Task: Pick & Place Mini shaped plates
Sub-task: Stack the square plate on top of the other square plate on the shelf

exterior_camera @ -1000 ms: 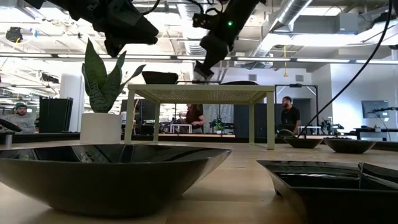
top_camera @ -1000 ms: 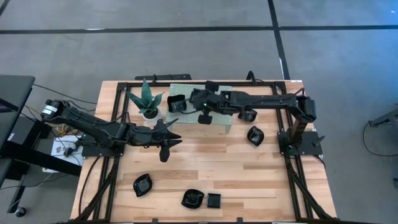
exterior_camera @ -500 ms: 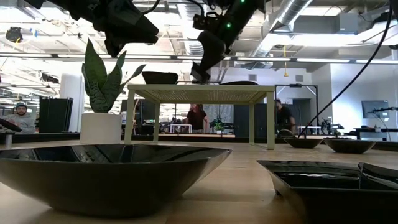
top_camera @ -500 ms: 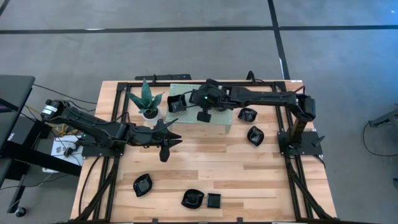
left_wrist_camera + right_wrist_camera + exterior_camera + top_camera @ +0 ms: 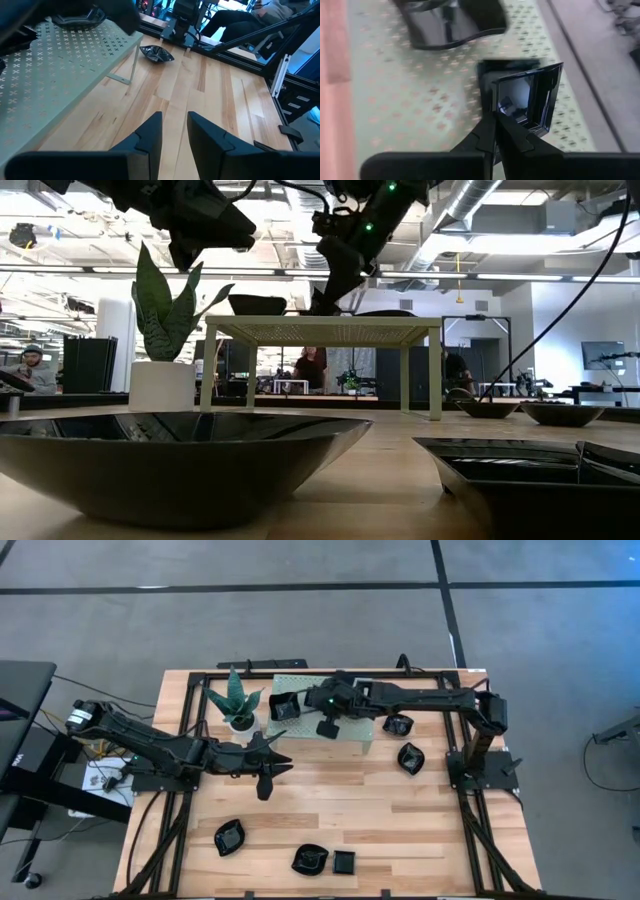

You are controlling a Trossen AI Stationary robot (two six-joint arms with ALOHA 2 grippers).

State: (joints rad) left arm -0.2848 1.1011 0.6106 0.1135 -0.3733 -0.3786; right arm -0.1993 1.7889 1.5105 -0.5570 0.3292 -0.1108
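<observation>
Upper centre of high view: right end effector (image 5: pixel 318 698) over pale green perforated stand (image 5: pixel 352 743), fingers pressed together on rim of small square plate (image 5: pixel 522 97), glossy black, tilted on edge. Wrist view alone shows that pinch; second wavy plate (image 5: pixel 451 22) on stand. Left end effector (image 5: pixel 174 131) slightly spread, holding nothing, above bare desk (image 5: pixel 400 810) centre-left. More plates: three near bottom edge (image 5: pixel 229 837), two right of stand (image 5: pixel 410 757). Potted plant (image 5: pixel 236 700) just left of stand.
</observation>
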